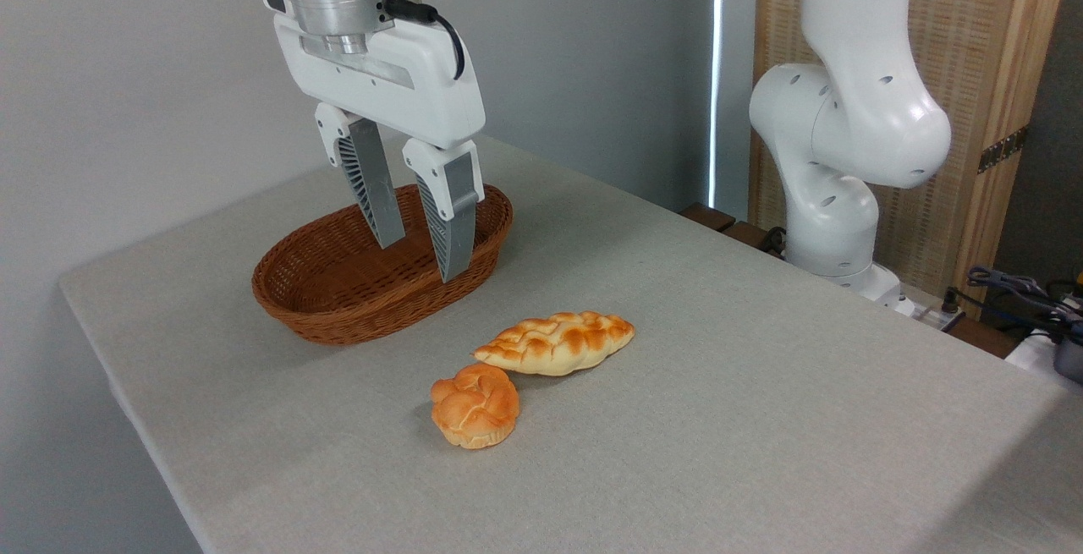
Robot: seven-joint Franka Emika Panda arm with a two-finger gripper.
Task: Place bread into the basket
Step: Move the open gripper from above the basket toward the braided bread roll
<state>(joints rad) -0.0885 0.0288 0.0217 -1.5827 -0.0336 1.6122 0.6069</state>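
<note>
The bread, a long braided golden loaf, lies on the grey table to the lower right of the basket. The basket is oval brown wicker with nothing visible inside it. My gripper hangs in front of the basket, well above and to the left of the bread. Its two grey fingers are spread apart, open, with nothing between them.
A small round orange knotted bun rests just in front of the loaf's left end, nearly touching it. The arm's white base stands at the table's far right edge. Cables and gear lie off the table at the right.
</note>
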